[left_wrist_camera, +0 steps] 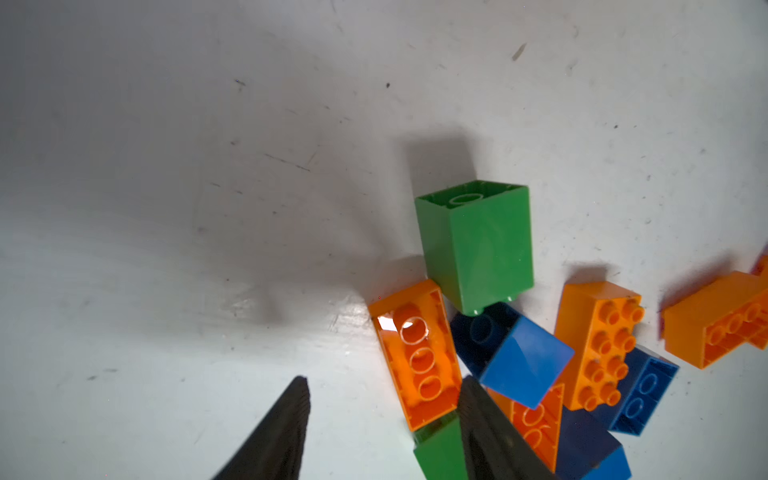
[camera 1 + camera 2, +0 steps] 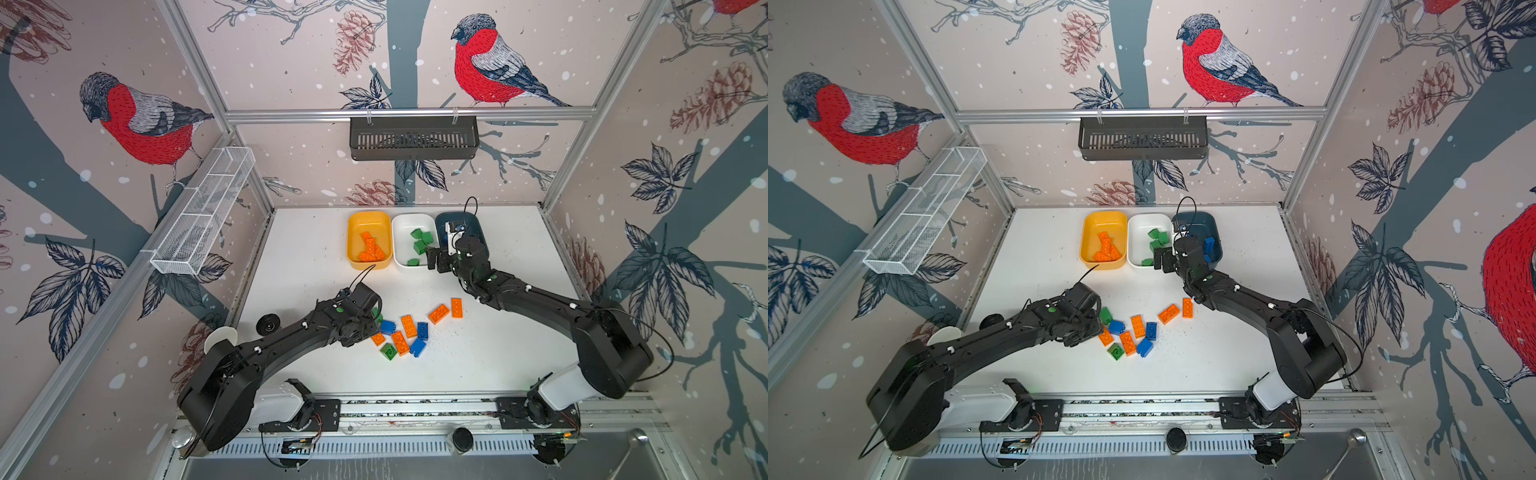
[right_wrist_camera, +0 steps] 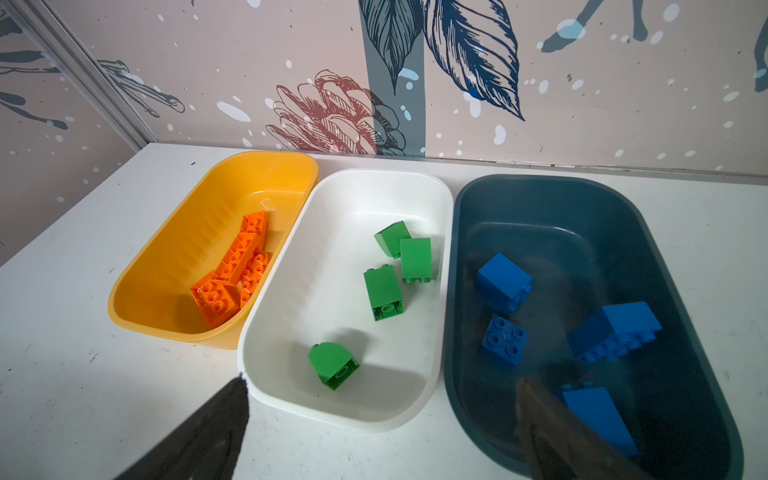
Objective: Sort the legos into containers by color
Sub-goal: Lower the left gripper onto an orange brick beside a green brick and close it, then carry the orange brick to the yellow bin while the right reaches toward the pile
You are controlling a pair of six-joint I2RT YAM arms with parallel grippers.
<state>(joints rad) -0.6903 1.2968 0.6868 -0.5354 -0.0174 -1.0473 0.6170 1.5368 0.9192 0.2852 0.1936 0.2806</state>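
Observation:
Three containers stand in a row at the back: a yellow tub (image 2: pixel 355 232) with orange legos (image 3: pixel 232 270), a white tub (image 2: pixel 399 232) with green legos (image 3: pixel 384 291), and a dark teal tub (image 2: pixel 478 228) with blue legos (image 3: pixel 503 282). Loose orange, blue and green legos (image 2: pixel 401 332) lie in a pile mid-table. My left gripper (image 1: pixel 386 415) is low at the pile's left edge, jaws apart over bare table. An upturned orange brick (image 1: pixel 415 353) and a green brick (image 1: pixel 440 449) lie against one finger's inner side. My right gripper (image 3: pixel 382 399) hangs wide open and empty over the near ends of the white and teal tubs.
A white wire mesh tray (image 2: pixel 203 216) hangs on the left wall and a black slotted basket (image 2: pixel 413 137) on the back rail. A black wheel (image 2: pixel 267 325) and a white round piece (image 2: pixel 220 338) lie by the left arm. Two orange bricks (image 2: pixel 446 311) lie apart from the pile.

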